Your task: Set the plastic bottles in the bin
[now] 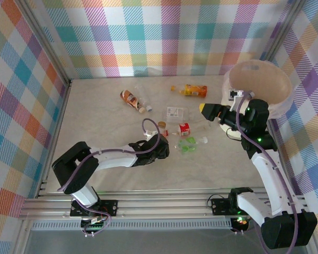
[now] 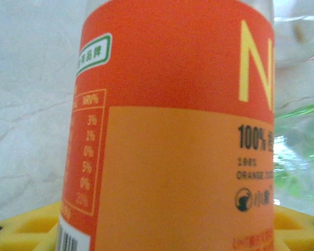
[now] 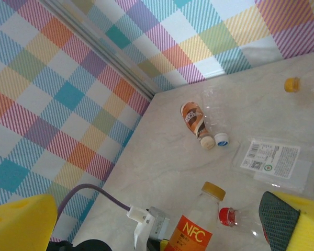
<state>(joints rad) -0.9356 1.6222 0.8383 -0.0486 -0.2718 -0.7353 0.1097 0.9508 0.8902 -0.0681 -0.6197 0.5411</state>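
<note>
A first bottle [image 3: 196, 230] stands in the jaws of the left gripper [image 1: 160, 137], with a second bottle [image 1: 188, 144] near on that gripper's right and a third bottle [image 1: 132, 99] well ahead and to its left. The bin [image 1: 265, 84] sits just right of the right gripper [image 1: 208, 112], and a fourth bottle [image 1: 193, 90] lies ahead and left of it.

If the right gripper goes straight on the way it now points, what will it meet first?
Most likely the checked cloth wall on the left, ahead of the open right gripper; depth is unclear.
</note>
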